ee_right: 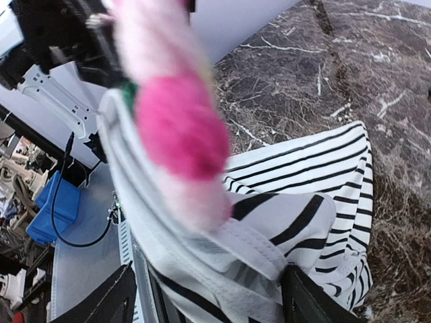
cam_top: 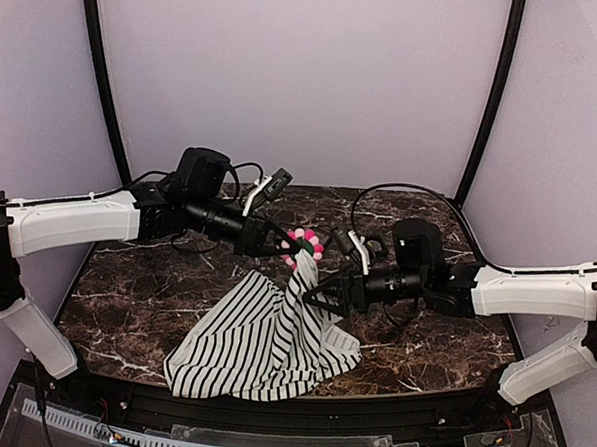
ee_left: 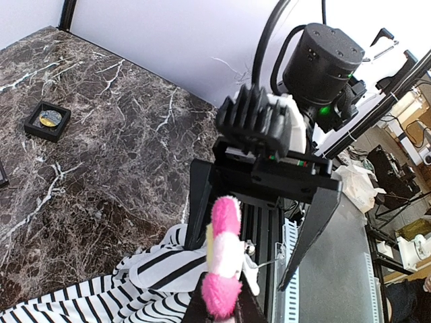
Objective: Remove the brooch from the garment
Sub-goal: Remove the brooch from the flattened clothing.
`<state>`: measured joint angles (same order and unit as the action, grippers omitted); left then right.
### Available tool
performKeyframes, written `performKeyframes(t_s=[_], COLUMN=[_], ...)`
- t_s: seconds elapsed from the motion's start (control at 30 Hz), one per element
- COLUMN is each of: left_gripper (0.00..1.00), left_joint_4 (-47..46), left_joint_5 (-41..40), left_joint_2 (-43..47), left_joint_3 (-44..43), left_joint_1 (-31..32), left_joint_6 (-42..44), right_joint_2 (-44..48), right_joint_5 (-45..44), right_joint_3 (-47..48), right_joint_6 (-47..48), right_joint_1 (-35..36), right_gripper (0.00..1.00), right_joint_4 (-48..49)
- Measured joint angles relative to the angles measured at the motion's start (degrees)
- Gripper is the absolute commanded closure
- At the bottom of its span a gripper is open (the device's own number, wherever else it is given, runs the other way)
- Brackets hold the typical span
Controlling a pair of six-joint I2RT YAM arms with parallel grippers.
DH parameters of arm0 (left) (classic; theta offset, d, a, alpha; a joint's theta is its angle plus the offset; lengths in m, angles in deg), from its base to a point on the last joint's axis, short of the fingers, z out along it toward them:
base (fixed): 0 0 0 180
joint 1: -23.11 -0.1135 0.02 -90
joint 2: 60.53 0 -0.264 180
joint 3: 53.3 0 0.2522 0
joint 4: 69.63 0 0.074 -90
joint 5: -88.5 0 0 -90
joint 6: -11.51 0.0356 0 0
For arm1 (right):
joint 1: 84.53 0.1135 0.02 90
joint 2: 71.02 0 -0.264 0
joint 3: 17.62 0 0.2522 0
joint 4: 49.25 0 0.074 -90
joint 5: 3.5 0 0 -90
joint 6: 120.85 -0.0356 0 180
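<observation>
My left gripper (cam_top: 283, 245) is closed on the brooch (cam_top: 303, 244) and holds it in the air above the middle of the worktop (cam_top: 125, 295). From my left wrist I see the brooch edge-on at my fingertips, its pink and white puffs stacked. The garment (cam_top: 257, 347) hangs from it in a peak. The rest spills down and lies bunched along the near edge, about midway.

My right gripper (cam_top: 321, 297) sits just below the brooch. Its jaws are spread wide, with a thick fold of striped cloth between my fingers (ee_right: 111, 299). I judge they are around the fold rather than pinching it, though the cloth hides the pads.

The brooch looks very light, and its fluffy petals should squash under pressure. A grip on them alone could slip, so the firmer centre or back seems the better hold. The cloth is soft and limp and will follow any pull instead of resisting. I think it needs clamping right under the brooch, close to where the pin passes through. The fastening is too small to make out, and a hard tug could snag or tear the weave.
</observation>
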<state>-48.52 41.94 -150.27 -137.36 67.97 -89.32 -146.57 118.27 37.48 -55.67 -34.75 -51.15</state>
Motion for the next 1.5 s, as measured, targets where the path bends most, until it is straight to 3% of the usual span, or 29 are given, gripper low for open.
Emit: performKeyframes(t_s=[0.07,0.2,0.23,0.57,1.03,1.2,1.5], left_gripper=[0.99,0.99,0.99,0.99,0.99,0.99,0.99], left_joint_4=[-0.15,-0.28,-0.26,3.58,8.59,8.57,7.93], left_joint_5=[-0.04,-0.81,-1.18,-10.56,-18.27,-18.40,-18.05], left_joint_2=[0.00,0.00,0.02,0.44,0.44,0.46,1.22], left_joint_3=[0.00,0.00,0.00,-0.11,-1.36,-1.36,-1.36], left_joint_1=[-0.02,-0.04,-0.04,-0.13,0.76,-0.42,-4.92], left_joint_6=[-0.13,-0.15,-0.11,3.89,7.87,7.13,3.02], right_joint_2=[-1.29,-2.34,-2.23,5.70,7.69,13.60,19.41], right_joint_5=[-1.36,-4.74,-5.64,-17.33,-27.93,-36.26,-52.78], right_joint_3=[0.15,0.48,0.50,1.40,8.61,10.47,22.21], right_joint_6=[0.26,0.39,0.20,-1.95,-1.81,0.00,3.87], right_joint_1=[0.81,2.47,2.75,3.10,3.10,3.10,3.10], right_gripper=[0.46,0.98,1.00,1.00,1.00,1.00,1.00], right_joint_4=[0.26,0.85,1.16,0.02,-6.12,-14.10,-30.80])
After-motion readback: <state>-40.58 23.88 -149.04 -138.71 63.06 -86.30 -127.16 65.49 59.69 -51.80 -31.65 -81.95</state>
